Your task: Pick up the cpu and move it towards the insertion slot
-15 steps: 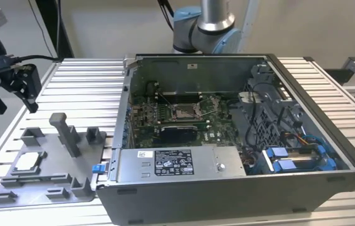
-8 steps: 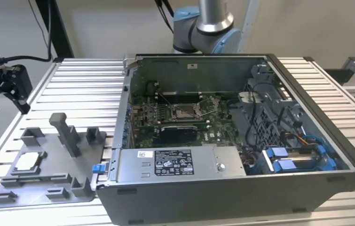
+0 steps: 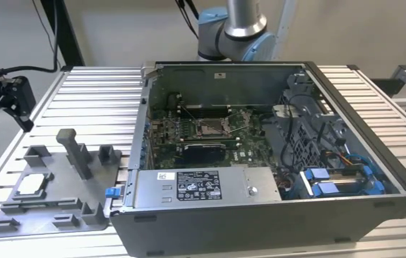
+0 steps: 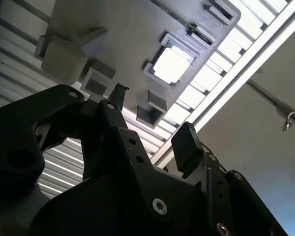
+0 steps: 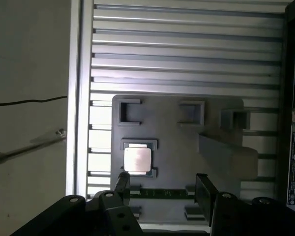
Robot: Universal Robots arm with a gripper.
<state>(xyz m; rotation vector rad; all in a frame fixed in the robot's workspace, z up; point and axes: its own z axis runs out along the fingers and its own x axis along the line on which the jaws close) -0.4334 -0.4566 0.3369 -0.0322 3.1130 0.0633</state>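
One chip [image 5: 137,160] lies seated in a grey holder [image 5: 172,142] for easy pickup; the open, empty tool [image 5: 162,176] hangs above.

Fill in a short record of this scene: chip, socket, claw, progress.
chip: small flat square silvery-beige cpu, lying in a recess of the grey plastic fixture plate
socket: square silver-framed insertion slot, on the board inside the open dark metal computer case
claw: black claw, open, holding nothing, near the fixture plate, apart from the cpu
progress: cpu not yet picked up
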